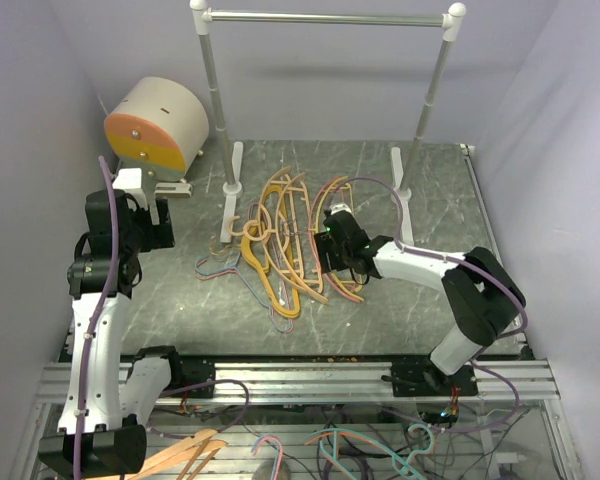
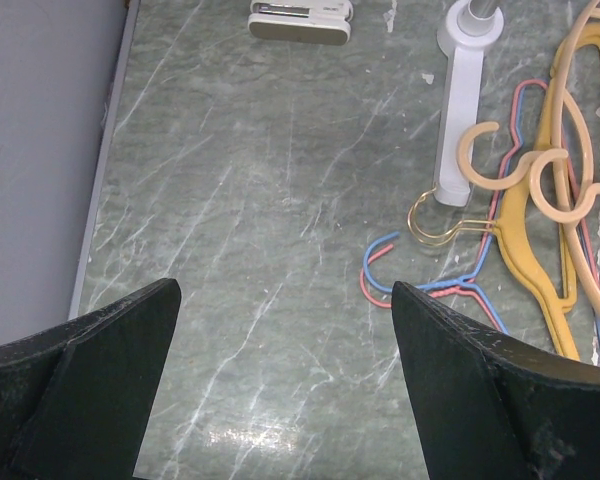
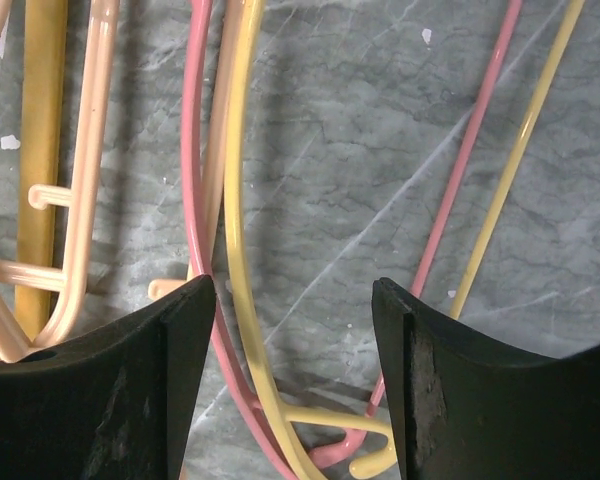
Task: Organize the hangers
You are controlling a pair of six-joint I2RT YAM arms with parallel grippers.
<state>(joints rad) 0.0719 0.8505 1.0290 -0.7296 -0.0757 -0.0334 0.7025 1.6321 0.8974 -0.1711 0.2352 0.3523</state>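
Handily, the spread right gripper [image 3: 295,295] straddles a yellow hanger [image 3: 234,200] running top-to-bottom; the spread left gripper [image 2: 285,295] sits farther off.

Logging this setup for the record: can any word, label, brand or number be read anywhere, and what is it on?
None. The hangers, the clothes rail and the round drum show no readable lettering in any view.

The grey marbled table [image 1: 170,300] carries a tangled heap of hangers [image 1: 285,240], the clothes rail [image 1: 212,90] and a drum [image 1: 160,125].
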